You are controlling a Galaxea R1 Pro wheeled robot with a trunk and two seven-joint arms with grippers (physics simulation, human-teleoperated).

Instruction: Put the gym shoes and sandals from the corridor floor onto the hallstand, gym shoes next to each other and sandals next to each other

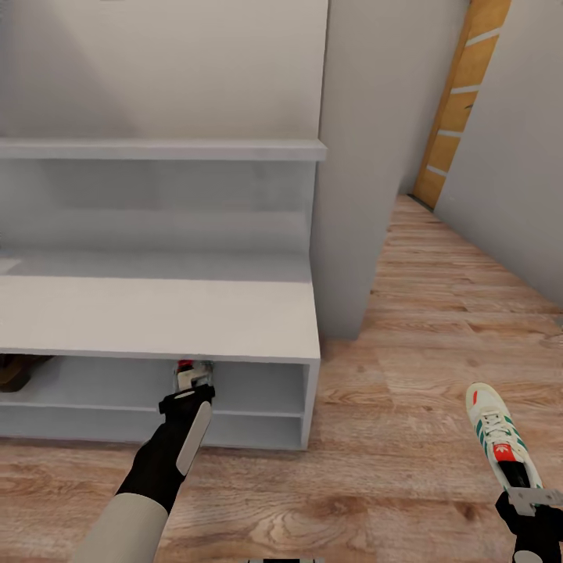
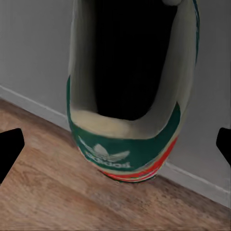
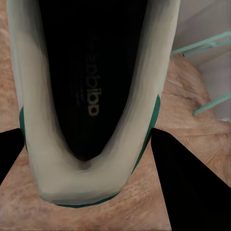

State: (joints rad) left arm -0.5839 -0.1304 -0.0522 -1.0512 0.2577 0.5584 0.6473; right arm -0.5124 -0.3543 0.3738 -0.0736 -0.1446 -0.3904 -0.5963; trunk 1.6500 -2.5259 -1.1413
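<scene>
Corridor floor (image 1: 438, 328) | hallstand (image 1: 156, 317) | 2 gym shoes: left tool (image 1: 193, 381) released, right tool (image 1: 525, 494) grasping one (image 1: 500, 442)

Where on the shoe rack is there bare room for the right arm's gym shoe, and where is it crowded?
The hallstand's flat top is bare from the back panel to its front edge. The upper tier is free between the left gripper with its gym shoe and the right side wall. Crowded: that tier's far left, where a brown sandal sits. The right gripper holds the other gym shoe.

Left arm (image 1: 160, 469): beige forearm shell, black wrist section, pale grey side panel, black bracket. Right arm (image 1: 533, 522): black wrist, light grey jaw mount plate.
</scene>
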